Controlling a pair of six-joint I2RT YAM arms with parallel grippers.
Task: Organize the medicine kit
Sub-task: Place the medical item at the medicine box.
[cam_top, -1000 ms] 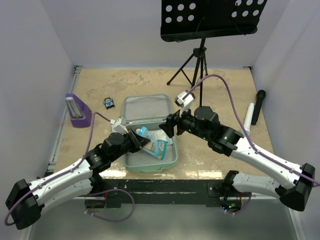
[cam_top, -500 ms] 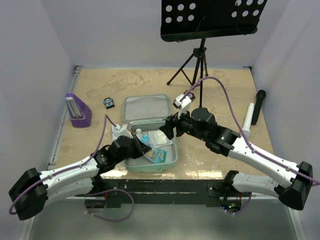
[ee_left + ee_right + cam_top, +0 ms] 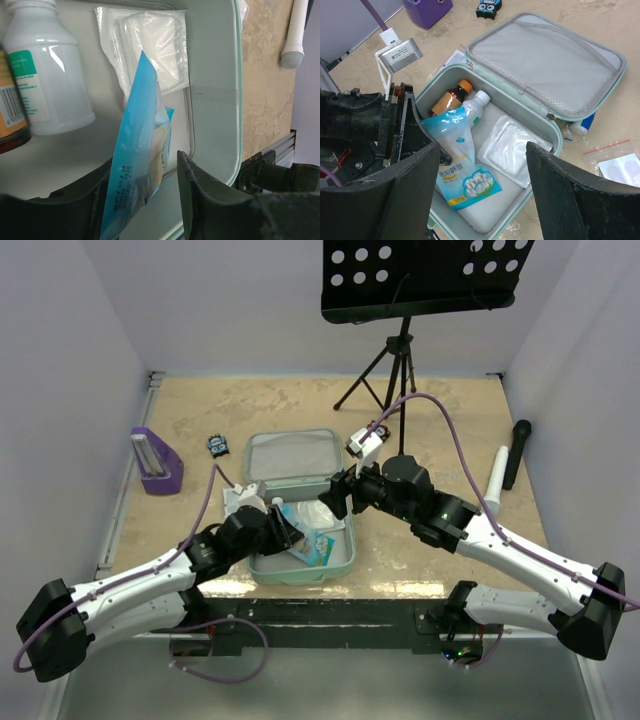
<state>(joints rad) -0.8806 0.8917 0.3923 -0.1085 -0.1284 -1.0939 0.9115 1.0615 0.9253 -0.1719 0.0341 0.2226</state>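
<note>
Left hand (image 3: 145,165): held partly open around blue pouch (image 3: 462,175).
Right hand (image 3: 482,150): held wide over medicine kit (image 3: 540,55).

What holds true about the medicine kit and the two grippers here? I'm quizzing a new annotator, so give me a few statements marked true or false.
1. The medicine kit lies with its lid open. True.
2. The right gripper is shut on something. False: it is open and empty above the kit.
3. A blue pouch stands between the fingers of the left gripper. True.
4. The amber bottle lies on the table outside the kit. False: it lies inside, beside a white bottle.
5. A clear gauze packet lies inside the kit. True.
</note>
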